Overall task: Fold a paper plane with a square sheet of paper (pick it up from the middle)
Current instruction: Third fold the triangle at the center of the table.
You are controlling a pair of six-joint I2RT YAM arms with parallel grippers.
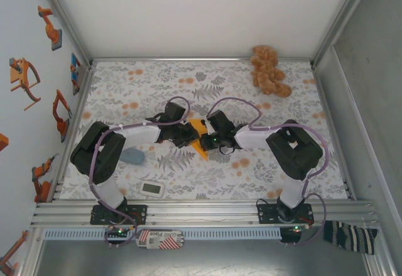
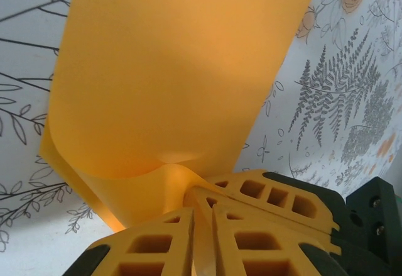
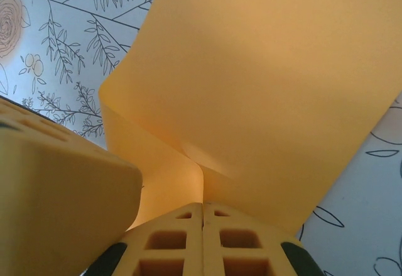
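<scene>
Fingers (image 2: 179, 232) of the left gripper (image 2: 200, 210) pinched the square sheet of paper (image 2: 176, 81) — right gripper (image 3: 202, 210) clamped it too; plush toy (image 1: 269, 70) sat at one o'clock.

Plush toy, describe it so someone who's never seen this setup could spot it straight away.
Start with the floral cloth covering the table and follow it to its far right corner. The plush toy lies there by itself, well apart from the paper at the middle. It is a lumpy tan-brown heap, where the paper is smooth and bright orange.
</scene>
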